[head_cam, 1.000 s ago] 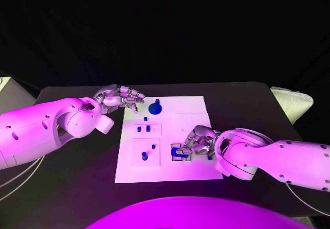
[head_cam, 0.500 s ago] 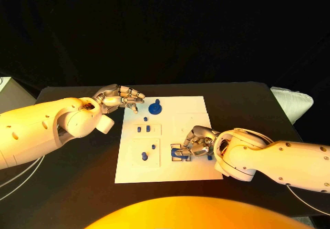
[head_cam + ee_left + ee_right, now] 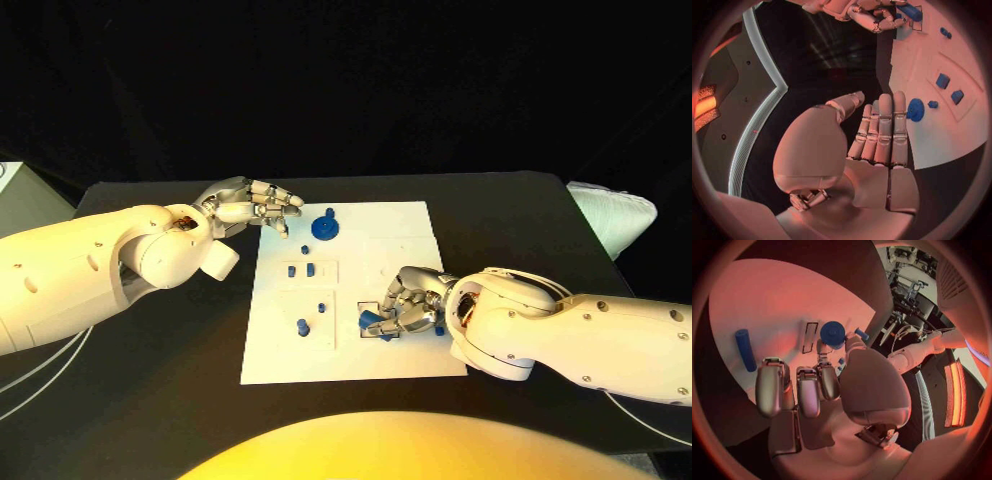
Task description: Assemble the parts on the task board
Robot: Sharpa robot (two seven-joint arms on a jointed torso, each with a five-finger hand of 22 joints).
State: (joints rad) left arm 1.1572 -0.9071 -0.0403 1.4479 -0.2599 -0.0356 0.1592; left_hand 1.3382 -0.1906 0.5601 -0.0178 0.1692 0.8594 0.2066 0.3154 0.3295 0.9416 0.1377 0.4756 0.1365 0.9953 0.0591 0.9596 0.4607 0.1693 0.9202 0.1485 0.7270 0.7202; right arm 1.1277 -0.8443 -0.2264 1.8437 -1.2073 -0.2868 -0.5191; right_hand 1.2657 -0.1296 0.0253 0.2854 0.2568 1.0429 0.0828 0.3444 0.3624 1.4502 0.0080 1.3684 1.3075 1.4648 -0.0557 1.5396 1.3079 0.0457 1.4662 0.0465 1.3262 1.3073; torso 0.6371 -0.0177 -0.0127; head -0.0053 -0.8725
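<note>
The white task board [image 3: 411, 230] lies in the middle of the black table. My right hand [image 3: 408, 303] rests on its near right part, fingers curled down on a blue blocky part [image 3: 376, 322], which they grip; the left wrist view shows that hand [image 3: 861, 12] on the blue part [image 3: 911, 11] too. My left hand [image 3: 254, 204] hovers at the board's far left corner, fingers stretched out and holding nothing [image 3: 879, 135]. A round blue part with a knob [image 3: 326, 228] stands near the far edge. Small blue pieces [image 3: 299, 270] sit in a left recess, and another blue piece [image 3: 303, 326] lies nearer me.
A white padded object [image 3: 613, 222] lies off the table's right edge and a pale box [image 3: 12, 185] at the left edge. In the right wrist view a blue rod [image 3: 745, 350] lies on the board beside a narrow slot [image 3: 809, 337].
The blue part under my right hand has tipped out of its flat square lie, and the fingers have closed a little more over it. My left hand has stayed still.
</note>
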